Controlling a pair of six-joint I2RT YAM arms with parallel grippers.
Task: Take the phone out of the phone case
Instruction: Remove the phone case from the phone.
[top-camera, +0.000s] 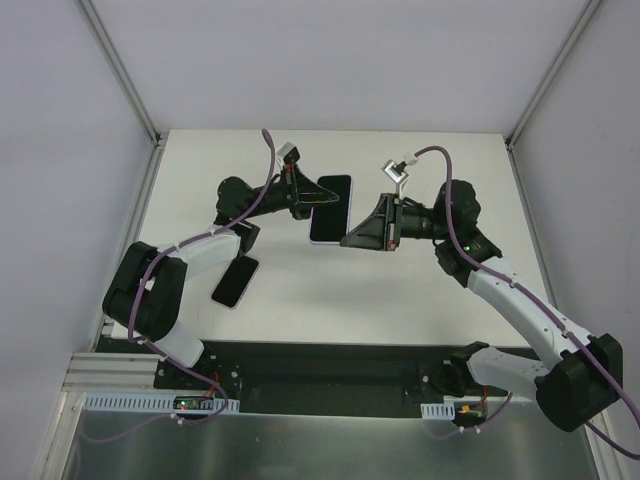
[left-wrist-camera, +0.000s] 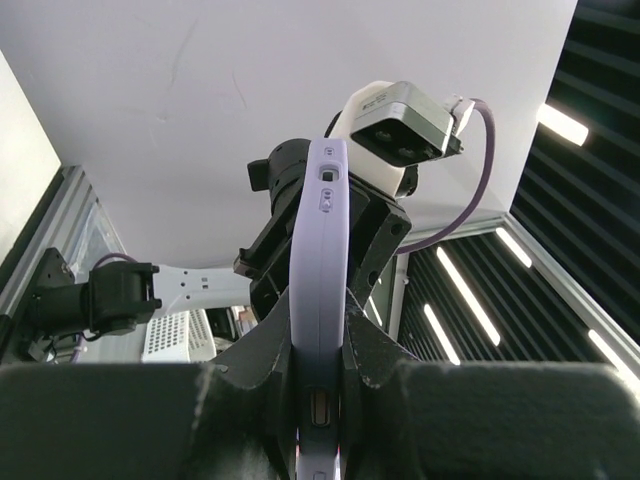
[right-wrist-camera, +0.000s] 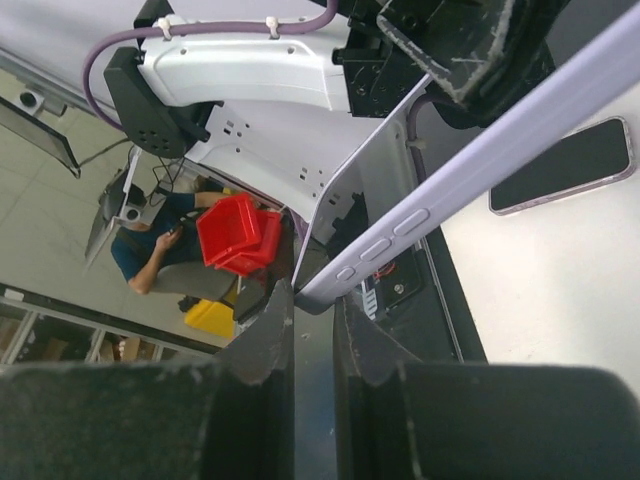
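Observation:
The phone (top-camera: 332, 200), dark screen up, sits in a lilac phone case (left-wrist-camera: 320, 250) and is held above the table's middle. My left gripper (top-camera: 308, 202) is shut on the case's left long edge; in the left wrist view the case's rim stands edge-on between the fingers of that gripper (left-wrist-camera: 320, 335). My right gripper (top-camera: 346, 240) meets the case at its near right corner. In the right wrist view the corner of the case (right-wrist-camera: 480, 170), with its side buttons, sits pinched between the tips of that gripper (right-wrist-camera: 313, 300).
A second dark phone (top-camera: 235, 282) lies flat on the white table (top-camera: 400, 300) near the left arm, also seen as the dark phone (right-wrist-camera: 560, 165) in the right wrist view. White walls enclose the table's back and sides.

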